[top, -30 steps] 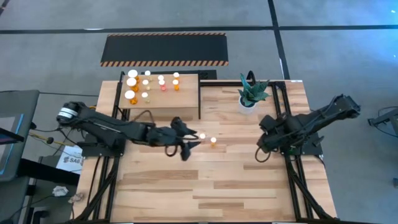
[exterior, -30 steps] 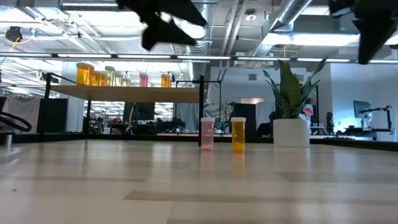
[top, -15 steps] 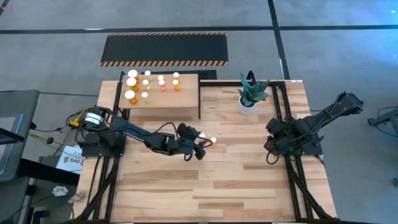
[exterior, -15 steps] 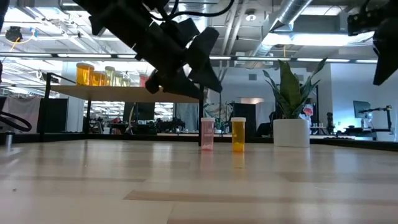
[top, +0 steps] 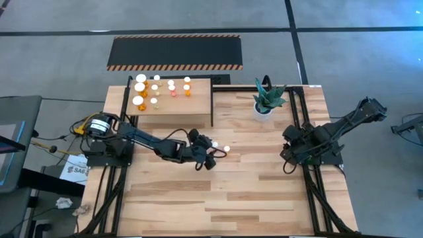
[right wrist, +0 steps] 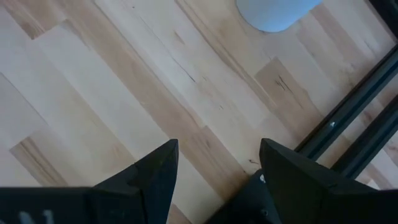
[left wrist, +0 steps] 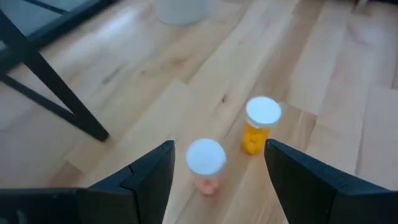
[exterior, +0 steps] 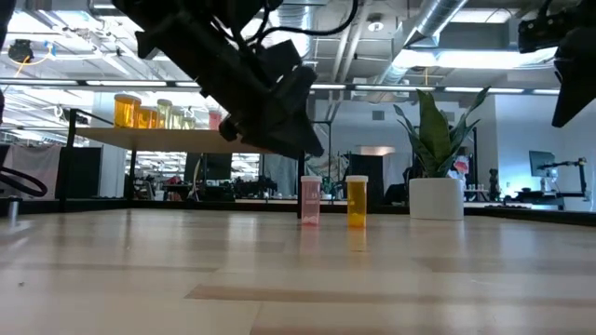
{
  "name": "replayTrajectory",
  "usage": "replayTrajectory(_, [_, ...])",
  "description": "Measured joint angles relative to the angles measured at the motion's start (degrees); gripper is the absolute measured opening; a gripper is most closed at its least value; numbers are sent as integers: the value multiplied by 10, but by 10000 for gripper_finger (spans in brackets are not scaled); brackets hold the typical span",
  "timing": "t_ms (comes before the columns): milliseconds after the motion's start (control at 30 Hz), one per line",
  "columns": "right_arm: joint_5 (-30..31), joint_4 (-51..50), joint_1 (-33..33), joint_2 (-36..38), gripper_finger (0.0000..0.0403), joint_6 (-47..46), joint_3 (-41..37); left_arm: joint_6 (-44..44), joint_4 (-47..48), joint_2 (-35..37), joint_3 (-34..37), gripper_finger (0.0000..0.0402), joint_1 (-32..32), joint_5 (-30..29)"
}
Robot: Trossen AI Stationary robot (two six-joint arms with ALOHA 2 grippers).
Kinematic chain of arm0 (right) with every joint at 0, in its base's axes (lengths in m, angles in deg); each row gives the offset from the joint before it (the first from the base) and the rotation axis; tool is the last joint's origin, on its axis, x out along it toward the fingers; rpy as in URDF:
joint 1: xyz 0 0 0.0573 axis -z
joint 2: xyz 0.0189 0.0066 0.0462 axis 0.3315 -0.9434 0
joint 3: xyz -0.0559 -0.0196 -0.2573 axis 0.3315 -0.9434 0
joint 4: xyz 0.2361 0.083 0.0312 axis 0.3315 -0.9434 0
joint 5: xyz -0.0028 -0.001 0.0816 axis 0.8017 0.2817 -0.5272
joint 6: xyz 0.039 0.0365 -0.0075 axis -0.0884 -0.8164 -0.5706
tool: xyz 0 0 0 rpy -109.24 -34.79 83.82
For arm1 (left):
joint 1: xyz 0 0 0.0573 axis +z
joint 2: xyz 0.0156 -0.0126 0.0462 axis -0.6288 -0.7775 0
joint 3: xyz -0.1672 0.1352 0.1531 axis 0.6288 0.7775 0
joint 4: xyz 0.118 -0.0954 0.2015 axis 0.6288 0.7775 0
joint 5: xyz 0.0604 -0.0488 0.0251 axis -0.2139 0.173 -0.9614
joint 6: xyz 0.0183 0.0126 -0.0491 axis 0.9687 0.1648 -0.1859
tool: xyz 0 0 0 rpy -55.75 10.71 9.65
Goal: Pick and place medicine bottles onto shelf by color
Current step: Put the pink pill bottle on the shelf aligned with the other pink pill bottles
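A pale wooden table (top: 218,192) of butcher-block planks stood on a grey floor, with a black mat (top: 175,52) edged in orange stripes lying beyond its far side. Seen level across the tabletop, the room behind was a workshop with bright ceiling lights and exposed ducts. A small wooden shelf (top: 192,109) sat at the table's far left corner, and a white pot with a green plant (top: 266,100) stood toward the far right. The left arm reached low across the table from its left edge, its left gripper (top: 210,153) angled downward some way above the surface, fingers partly open and holding nothing. Two loose bottles stood upright on the table, their long axes vertical and white caps up: a pink bottle (left wrist: 206,165) lay directly ahead between the spread fingers, and an orange bottle (left wrist: 260,123) stood just beside it, slightly farther from the gripper. More bottles (top: 155,90) stood upright in a cluster on the shelf top. The right arm waited folded near the right edge, its right gripper (top: 286,163) open and empty above bare wood.
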Motion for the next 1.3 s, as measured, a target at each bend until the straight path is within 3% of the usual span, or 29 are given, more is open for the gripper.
replayTrajectory(267, [0,2,0,0,249,0,0,2,-16,-32,4,238,15,29])
replayTrajectory(500, [0,10,0,-7,249,0,0,2,-23,-47,0,238,21,5])
replayTrajectory(1300, [-1,15,0,-11,249,0,0,-19,-65,-75,-1,224,29,28])
